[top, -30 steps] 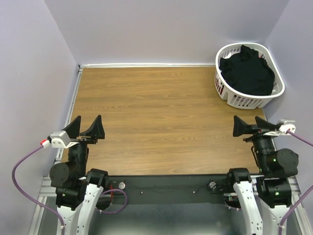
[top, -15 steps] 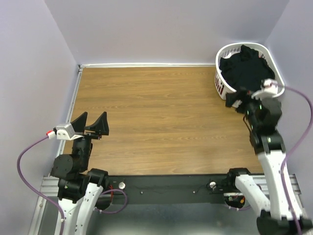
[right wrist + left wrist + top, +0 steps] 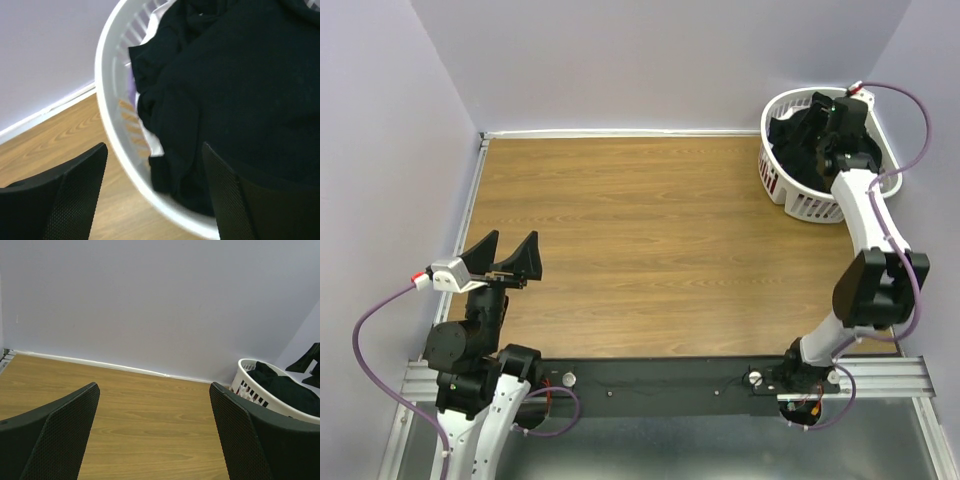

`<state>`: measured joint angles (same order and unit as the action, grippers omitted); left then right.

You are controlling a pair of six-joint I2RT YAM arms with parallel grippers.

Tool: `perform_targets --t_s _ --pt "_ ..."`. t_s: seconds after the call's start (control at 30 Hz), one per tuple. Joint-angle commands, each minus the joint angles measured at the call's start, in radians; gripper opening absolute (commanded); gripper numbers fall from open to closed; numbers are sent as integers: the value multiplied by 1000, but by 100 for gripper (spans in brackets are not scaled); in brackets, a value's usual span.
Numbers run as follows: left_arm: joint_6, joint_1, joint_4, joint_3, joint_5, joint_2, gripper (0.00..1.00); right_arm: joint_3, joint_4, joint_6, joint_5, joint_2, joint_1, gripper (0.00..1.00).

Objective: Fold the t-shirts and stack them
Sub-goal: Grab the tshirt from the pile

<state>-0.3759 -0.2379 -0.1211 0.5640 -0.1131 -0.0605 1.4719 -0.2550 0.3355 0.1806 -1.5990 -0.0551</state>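
Stretched across to the far right corner of the counter [image 3: 650, 220], with the right tool [image 3: 804, 135] hanging over the white basket [image 3: 812, 207]. Fingers spread, nothing between them. In the wrist view, right tool [image 3: 154, 147] straddling the basket rim [image 3: 107, 100] and the near edge of the heap: by the look of it, lined up to dip in and pinch a first bit of cloth. No contact to be made out yet.

At the near left edge, left tool [image 3: 507, 252] raised off the wood, fingers wide apart, gripping nothing. Presumably parked there to leave the middle of the counter free for spreading and folding.

In the basket and nowhere else: black t-shirt [image 3: 240, 90], also seen from the left wrist [image 3: 285, 390] and from above [image 3: 798, 165]. Matte, soft, crumpled into a mound with deep folds, heaped about to the rim. No neck, sleeve or tag to tell apart. A second shirt showing, mostly buried under the black. A sliver of its white cloth beneath, against the basket wall. Likely to come up limp and tangled, so needing a shake-out before any fold.
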Motion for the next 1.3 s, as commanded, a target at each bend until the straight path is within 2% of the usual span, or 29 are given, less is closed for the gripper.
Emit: perform_targets --t_s 0.0,0.23,0.33,0.37,0.47,0.6,0.7,0.73,0.83,0.87,0.9,1.03,1.27 --pt "-4 -6 11 -12 -7 8 99 111 14 82 -146 -134 -92 82" --pt "-1 -6 12 -12 -8 -16 99 234 31 128 -303 -349 -169 75" --pt "3 -5 11 -9 0 -57 99 289 31 148 -435 -430 -173 66" --pt "3 -5 9 -7 3 -64 99 312 31 148 -507 -446 -173 64" --pt "5 0 9 -6 10 -75 99 327 36 160 -594 -475 -172 61" --pt "5 5 15 -9 12 -73 99 329 37 136 -586 -478 -172 60" --pt "8 8 20 -10 16 -75 98 327 37 119 -581 -478 -170 44" --pt "8 11 21 -10 18 -73 99 330 37 117 -586 -480 -170 34" --pt "8 15 24 -12 20 -70 98 347 36 120 -589 -493 -170 18" --pt "8 17 24 -12 20 -67 99 361 36 123 -587 -495 -170 7" --pt "9 17 24 -12 20 -65 99 369 36 126 -589 -493 -172 1" --pt "11 18 26 -13 21 -58 99 419 37 154 -628 -452 -170 1" --pt "8 20 34 -19 20 -27 98 632 34 238 -739 -332 -170 0"
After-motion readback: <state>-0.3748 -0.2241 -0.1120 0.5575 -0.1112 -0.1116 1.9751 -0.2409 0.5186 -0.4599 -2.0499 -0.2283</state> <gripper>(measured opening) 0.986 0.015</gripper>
